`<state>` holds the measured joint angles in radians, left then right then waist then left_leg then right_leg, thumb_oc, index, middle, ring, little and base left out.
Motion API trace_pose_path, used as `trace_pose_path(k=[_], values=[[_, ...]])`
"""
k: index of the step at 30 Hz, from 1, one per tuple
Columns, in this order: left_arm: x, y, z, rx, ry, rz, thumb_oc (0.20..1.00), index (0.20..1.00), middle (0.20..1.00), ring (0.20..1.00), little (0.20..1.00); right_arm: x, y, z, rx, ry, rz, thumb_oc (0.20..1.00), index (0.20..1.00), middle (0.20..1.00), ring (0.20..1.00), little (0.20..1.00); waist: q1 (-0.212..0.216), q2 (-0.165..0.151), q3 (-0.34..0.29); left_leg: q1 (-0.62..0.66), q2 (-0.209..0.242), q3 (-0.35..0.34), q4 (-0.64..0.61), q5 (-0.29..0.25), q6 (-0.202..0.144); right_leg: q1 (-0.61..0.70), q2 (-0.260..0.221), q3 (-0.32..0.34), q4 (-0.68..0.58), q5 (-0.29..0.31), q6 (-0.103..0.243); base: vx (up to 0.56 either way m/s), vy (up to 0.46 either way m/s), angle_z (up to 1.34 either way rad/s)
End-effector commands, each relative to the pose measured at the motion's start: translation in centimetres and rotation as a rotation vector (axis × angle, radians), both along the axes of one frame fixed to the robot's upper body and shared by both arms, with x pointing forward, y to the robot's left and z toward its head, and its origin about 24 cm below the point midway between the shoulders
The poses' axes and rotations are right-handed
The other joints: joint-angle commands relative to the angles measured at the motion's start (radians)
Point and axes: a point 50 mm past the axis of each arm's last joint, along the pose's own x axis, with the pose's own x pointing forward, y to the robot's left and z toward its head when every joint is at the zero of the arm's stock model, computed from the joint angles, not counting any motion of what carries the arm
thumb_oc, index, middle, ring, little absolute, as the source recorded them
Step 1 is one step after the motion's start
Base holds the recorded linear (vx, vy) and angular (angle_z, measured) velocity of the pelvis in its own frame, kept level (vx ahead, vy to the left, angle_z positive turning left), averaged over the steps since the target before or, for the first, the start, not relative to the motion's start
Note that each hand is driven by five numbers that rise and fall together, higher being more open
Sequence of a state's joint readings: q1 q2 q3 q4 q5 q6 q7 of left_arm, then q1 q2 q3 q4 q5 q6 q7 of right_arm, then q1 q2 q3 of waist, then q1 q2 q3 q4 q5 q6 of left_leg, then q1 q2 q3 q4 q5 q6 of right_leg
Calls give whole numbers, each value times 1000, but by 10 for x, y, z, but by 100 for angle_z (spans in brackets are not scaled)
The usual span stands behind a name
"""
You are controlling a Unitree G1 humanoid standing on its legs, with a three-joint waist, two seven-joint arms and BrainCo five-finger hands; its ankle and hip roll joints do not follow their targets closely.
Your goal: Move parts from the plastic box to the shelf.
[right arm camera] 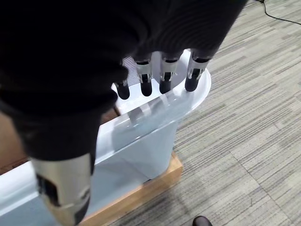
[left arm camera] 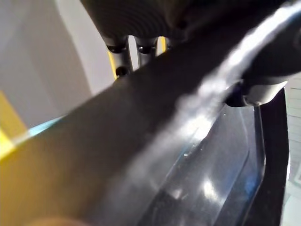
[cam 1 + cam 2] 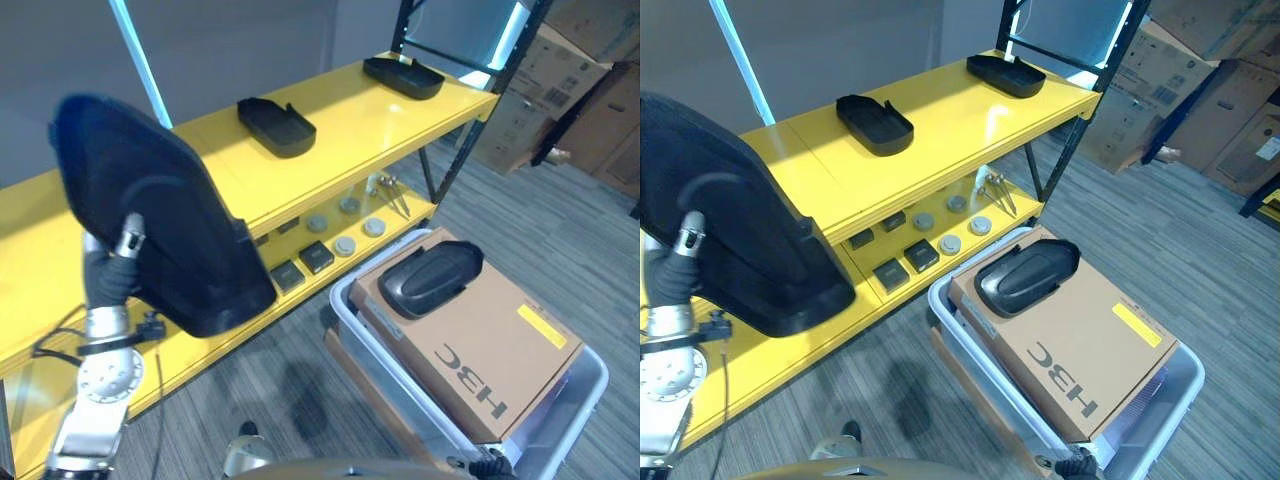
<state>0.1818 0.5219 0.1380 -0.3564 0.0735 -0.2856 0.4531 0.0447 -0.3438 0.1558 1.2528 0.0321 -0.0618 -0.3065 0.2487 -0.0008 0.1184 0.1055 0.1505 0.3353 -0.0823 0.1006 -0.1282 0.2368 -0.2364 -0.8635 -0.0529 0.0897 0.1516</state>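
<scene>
Left hand [image 3: 118, 262] was clamped on a black part [image 3: 150, 215], held over the shelf [image 3: 350, 115] | right hand [image 1: 155, 77] was idle, fingers straight, by the box [image 1: 155, 117] | risk: tilted part could slip off the shelf edge if released early.

even, bright light; glare on the yellow shelf [image 3: 380, 115]; left wrist view badly blurred, a white glint streaking across.
</scene>
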Motion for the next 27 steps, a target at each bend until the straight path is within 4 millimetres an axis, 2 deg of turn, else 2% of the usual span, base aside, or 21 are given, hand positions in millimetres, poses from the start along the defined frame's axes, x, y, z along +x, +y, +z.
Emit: trace_pose_path(k=[1, 3, 4, 5, 6, 9, 10, 11, 12, 14, 15, 16, 19, 20, 22, 24, 27], values=[[-14, -24, 44, 49, -249, -127, 200, 200, 200, 200, 200, 4, 41, -14, 170, 26, 50, 1000, 1000, 1000, 1000, 1000, 9, 24, -28, -103, -9, -108, 2, -61, 27, 67, -80, -58, 108, -105, 27, 285, 417, 53], [-12, -29, 50, 64, -266, -164, 200, 200, 200, 200, 200, 9, 38, -12, 182, -3, 18, 1000, 1000, 1000, 1000, 1000, -28, 17, -14, -80, -73, -139, -4, -97, 65, 41, -187, -42, 259, -33, 78, 270, 373, 119], [-7, -35, 56, 93, -293, -187, 200, 200, 200, 200, 200, 14, 38, -11, 193, -30, -10, 1000, 1000, 1000, 1000, 1000, -72, 17, -1, -72, -97, -170, -5, -124, 91, -30, -223, 75, 386, -15, 89, 247, 148, 136], [0, -45, 58, 137, -297, -244, 200, 200, 200, 200, 200, 24, 44, -10, 207, -56, 26, 1000, 1000, 1000, 1000, 1000, -122, 20, 13, -75, -89, -222, -5, -119, 76, -127, -97, 343, 326, -177, 31, 145, 10, 121], [1, -47, 57, 139, -294, -263, 200, 200, 200, 200, 200, 27, 48, -10, 206, -59, 54, 1000, 1000, 1000, 1000, 1000, -125, 23, 21, -87, -88, -230, -5, -96, 76, -168, -34, 437, 252, -182, 15, 97, -147, 107], [8, -48, 51, 88, -269, -275, 200, 200, 200, 200, 200, 45, 60, -8, 229, -106, 79, 1000, 1000, 1000, 1000, 1000, -149, 9, 35, -77, -89, -303, -5, -97, 68, -217, 83, 620, 93, -133, 0, 118, -220, 58], [6, -48, 49, 74, -260, -282, 200, 200, 200, 200, 200, 45, 64, -9, 238, -104, 85, 1000, 1000, 1000, 1000, 1000, -142, 3, 35, -76, -84, -321, -5, -96, 67, -200, 86, 612, 78, -128, -6, 165, -389, 55], [4, -45, 45, 47, -253, -263, 200, 200, 200, 200, 200, 47, 70, -9, 206, -89, 176, 1000, 1000, 1000, 1000, 1000, -132, 2, 35, -72, -66, -348, -5, -94, 52, -172, 96, 577, 76, -145, -17, 91, -401, 103], [3, -42, 42, 19, -252, -233, 200, 200, 200, 200, 200, 58, 73, -4, 141, -114, 309, 1000, 1000, 1000, 1000, 1000, -132, 4, 34, -86, -46, -371, -5, -70, 36, -161, 108, 538, 67, -148, -31, 48, -389, 125], [-1, -40, 39, -2, -248, -213, 200, 200, 200, 200, 200, 66, 74, 1, 104, -147, 383, 1000, 1000, 1000, 1000, 1000, -141, 10, 42, -104, -29, -398, 1, -47, 20, -148, 120, 494, 60, -156, -44, -25, -255, 151], [-3, -38, 35, -1, -236, -183, 200, 200, 200, 200, 200, 73, 75, 6, 73, -179, 455, 1000, 1000, 1000, 1000, 1000, -139, 14, 60, -130, -16, -391, 26, -33, 9, -140, 126, 458, 52, -163, -55, -78, -198, 86], [-5, -38, 33, 10, -225, -178, 200, 200, 200, 200, 200, 73, 74, 6, 51, -168, 503, 1000, 1000, 1000, 1000, 1000, -138, 16, 72, -149, -2, -340, 60, -33, 2, -122, 121, 421, 49, -173, -61, -87, -149, 28], [-7, -37, 31, 18, -210, -169, 200, 200, 200, 200, 200, 70, 74, 6, 44, -164, 545, 1000, 1000, 1000, 1000, 1000, -145, 15, 73, -153, 26, -237, 82, -28, 3, -97, 115, 372, 41, -178, -68, 4, -31, 91], [-9, -35, 27, 19, -192, -159, 200, 200, 200, 200, 200, 65, 73, 5, 14, -147, 576, 1000, 1000, 1000, 1000, 1000, -143, 13, 61, -137, 40, -215, 76, -38, -10, -69, 121, 367, 19, -192, -65, 86, -29, 65], [-13, -31, 24, 21, -181, -129, 200, 200, 200, 200, 200, 62, 67, 6, -43, -156, 560, 1000, 1000, 1000, 1000, 1000, -141, 13, 54, -125, 51, -204, 66, -27, -19, -42, 132, 356, -12, -189, -64, 67, 16, 52], [-15, -30, 26, 29, -190, -114, 200, 200, 200, 200, 200, 68, 61, 11, -86, -213, 494, 1000, 1000, 1000, 1000, 1000, -147, 14, 51, -119, 68, -176, 53, -14, -24, -35, 133, 344, -30, -180, -58, 13, 110, 11], [-13, -29, 26, 27, -192, -107, 200, 200, 200, 200, 200, 77, 59, 17, -127, -265, 484, 1000, 1000, 1000, 1000, 1000, -148, 16, 43, -105, 59, -177, 35, -22, -23, -32, 124, 350, -33, -176, -44, 56, 186, -2]])
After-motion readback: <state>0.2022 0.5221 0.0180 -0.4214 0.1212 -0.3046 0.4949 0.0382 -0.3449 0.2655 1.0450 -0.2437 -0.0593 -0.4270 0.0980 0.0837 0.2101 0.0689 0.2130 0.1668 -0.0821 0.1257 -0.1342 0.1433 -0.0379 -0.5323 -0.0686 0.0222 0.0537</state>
